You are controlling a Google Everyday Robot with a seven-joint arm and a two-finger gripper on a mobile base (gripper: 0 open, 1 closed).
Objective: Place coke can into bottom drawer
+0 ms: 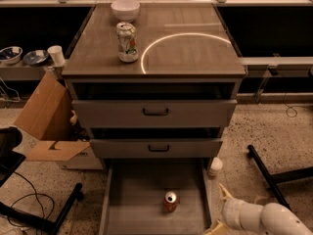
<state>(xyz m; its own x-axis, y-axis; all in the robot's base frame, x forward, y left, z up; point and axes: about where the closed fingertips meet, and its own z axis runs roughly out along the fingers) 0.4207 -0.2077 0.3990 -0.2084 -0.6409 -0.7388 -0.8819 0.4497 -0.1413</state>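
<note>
Speckled floor [283, 131] runs around a big grey cabinet [195, 58] with three drawers. The top two are nearly shut. The bottom drawer [137, 199] is pulled far out. Its floor is flat and bare but for one thing, the coke can [170, 201]. The can stands up straight near the middle of the drawer, with its silver top up. So the can looks put down already, and the job seems almost done.

The step now looks like getting the arm away. To do it well, the arm should go up and back to the right, slow and smooth. It should not swing left, for the can is near and a bump could tip it. It should also stay off the drawer's right wall, which is just beside the fingers [225, 194]. And it should miss the small white thing [215, 166] on the floor next to that wall.

The white arm [264, 218] comes in from the bottom right corner. It is low and slanted about halfway down, and it points left at the drawer. The gripper [218, 209] sits at the drawer's right wall, apart from the can. Its two fingers are spread wide and hold nothing.
</note>
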